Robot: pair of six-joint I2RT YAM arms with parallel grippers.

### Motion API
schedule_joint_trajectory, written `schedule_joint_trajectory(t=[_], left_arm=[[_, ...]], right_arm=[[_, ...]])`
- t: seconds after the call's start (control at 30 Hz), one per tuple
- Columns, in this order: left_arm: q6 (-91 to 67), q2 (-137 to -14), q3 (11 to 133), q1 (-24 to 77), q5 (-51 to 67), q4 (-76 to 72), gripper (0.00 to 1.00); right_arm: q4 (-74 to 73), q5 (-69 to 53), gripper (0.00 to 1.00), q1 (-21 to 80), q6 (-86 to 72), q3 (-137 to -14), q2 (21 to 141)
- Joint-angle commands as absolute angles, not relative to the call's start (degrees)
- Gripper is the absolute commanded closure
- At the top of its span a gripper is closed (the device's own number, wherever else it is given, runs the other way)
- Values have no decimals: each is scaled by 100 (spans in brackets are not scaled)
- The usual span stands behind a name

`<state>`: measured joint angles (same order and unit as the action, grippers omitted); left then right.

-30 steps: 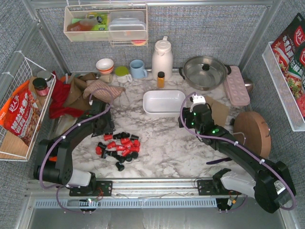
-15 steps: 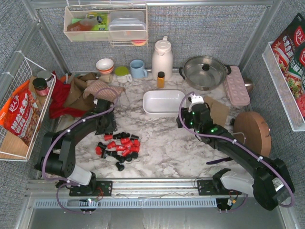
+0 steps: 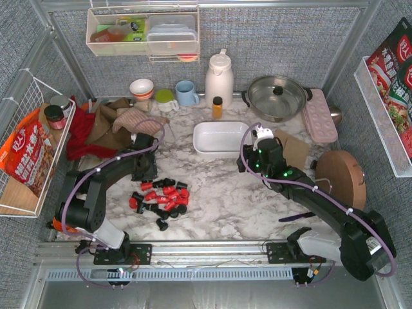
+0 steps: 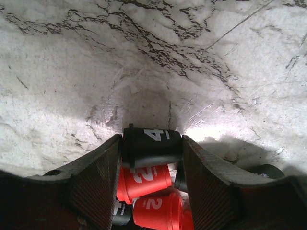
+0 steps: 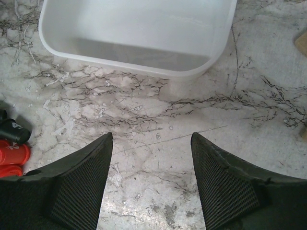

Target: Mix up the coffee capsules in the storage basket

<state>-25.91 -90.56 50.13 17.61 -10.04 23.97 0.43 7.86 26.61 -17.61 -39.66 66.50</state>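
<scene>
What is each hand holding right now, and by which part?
The left hand pinches one black capsule by its two ends, not yet lifted, beside red capsules. The right hand is open and holds nothing.

Coffee capsules (image 3: 162, 198): roughly twenty, red and black near even. Storage basket (image 3: 221, 138): one. Pot (image 3: 264, 96): one. Mug (image 3: 187, 93): one.

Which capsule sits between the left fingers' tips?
The black cup-shaped plastic capsule marked 4, lying on its side; the red capsules marked 2 sit nearer the wrist.
</scene>
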Motion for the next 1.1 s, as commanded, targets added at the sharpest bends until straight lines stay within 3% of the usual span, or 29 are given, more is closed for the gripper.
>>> schedule_joint_trajectory(t=[0.0, 0.27, 0.53, 0.83, 0.97, 1.07], left_arm=[[-2549, -9113, 5054, 1784, -1178, 2434, 39], [-2487, -8891, 5095, 1823, -1213, 2277, 45], [-2416, -7863, 4997, 1852, -746, 1643, 47], [-1634, -5927, 3880, 1940, 186, -1130, 49], [-681, -5744, 4011, 1936, 658, -1713, 49], [-20, -5793, 3957, 1951, 1776, -2314, 48]], right_arm=[[141, 729, 29, 2663, -1784, -4016, 6660], [108, 717, 29, 2664, -1784, -4043, 6666], [70, 621, 29, 2663, -1809, -4077, 6662], [-88, 380, 29, 2663, -1661, -4272, 6591], [-408, 285, 29, 2666, -1576, -4586, 6653], [-687, 113, 29, 2679, -1582, -4845, 6688]])
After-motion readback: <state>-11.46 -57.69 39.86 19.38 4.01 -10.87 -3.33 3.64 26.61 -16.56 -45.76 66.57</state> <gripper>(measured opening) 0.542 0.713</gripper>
